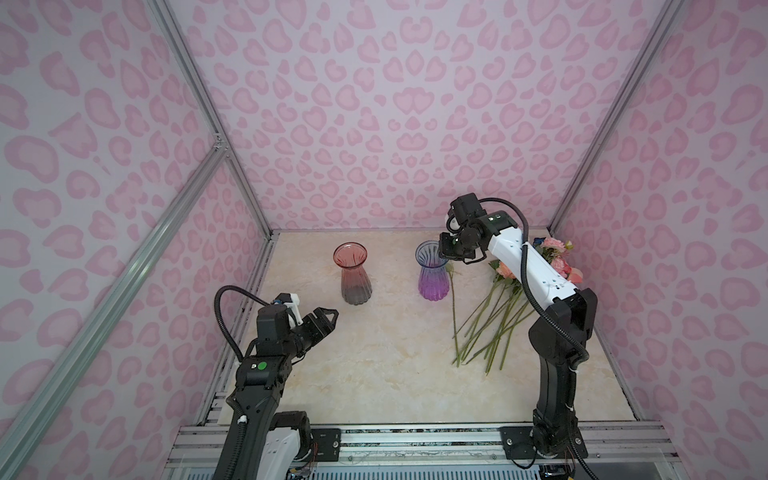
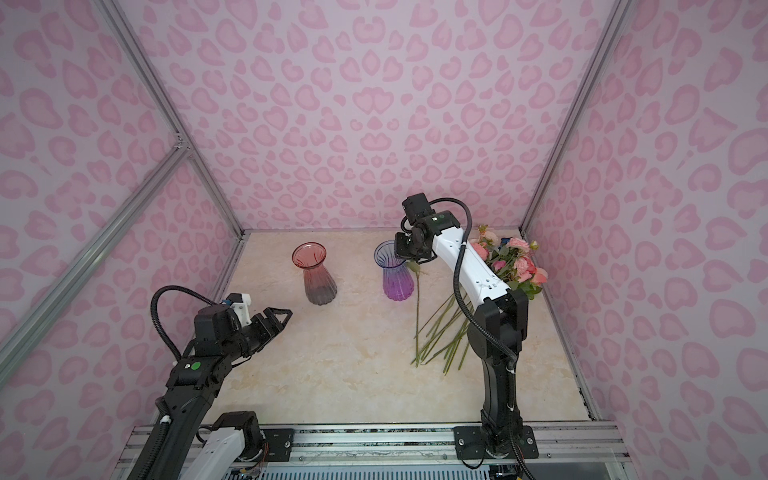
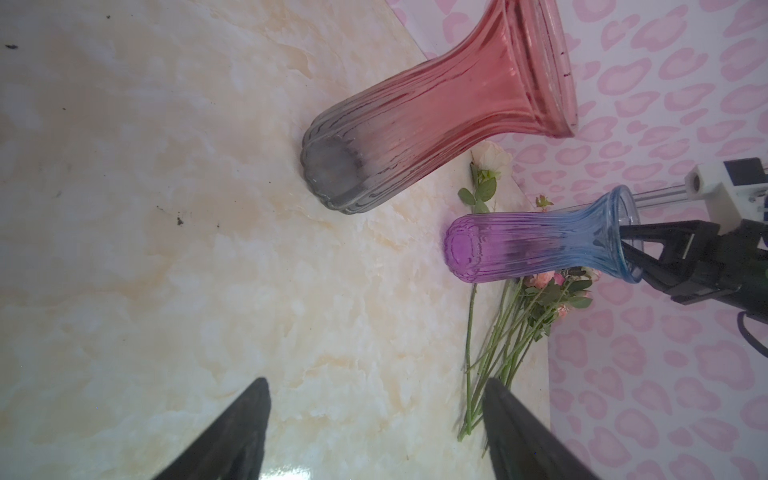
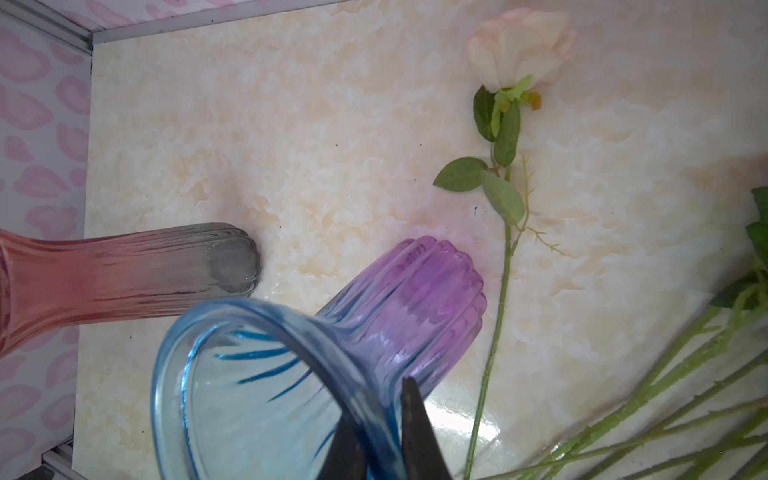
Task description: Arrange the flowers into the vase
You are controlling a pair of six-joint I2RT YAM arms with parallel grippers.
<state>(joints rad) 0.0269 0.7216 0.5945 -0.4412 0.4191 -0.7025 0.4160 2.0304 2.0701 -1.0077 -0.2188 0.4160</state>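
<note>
Cream marble-pattern tabletop (image 1: 374,374), glossy, boxed in by pink heart-print wall panels (image 1: 374,104) mounted on silver aluminium frame rails (image 1: 199,95).

Upright toward the back, well apart: red-to-grey ribbed glass vase (image 1: 351,272) on the left, blue-to-purple ribbed glass vase (image 1: 432,276) nearer the middle.

Flat on the right side of the tabletop: bundle of long green-stemmed artificial flowers (image 1: 498,320), stems fanned toward the front, pink and peach heads toward the back right corner, partly hidden under the right arm. Just beside the blue-to-purple vase: single cream rose (image 4: 519,45), also flat on the tabletop.

Left arm low over the front left. Left gripper (image 1: 328,319) aimed toward the red-to-grey vase and clear of it; fingers spread wide, nothing between them.

Right arm arched up and over the bundle. Right gripper (image 1: 444,254) pointed down at the mouth of the blue-to-purple vase; one finger inside the rim, one outside, pinched on the glass wall.
</note>
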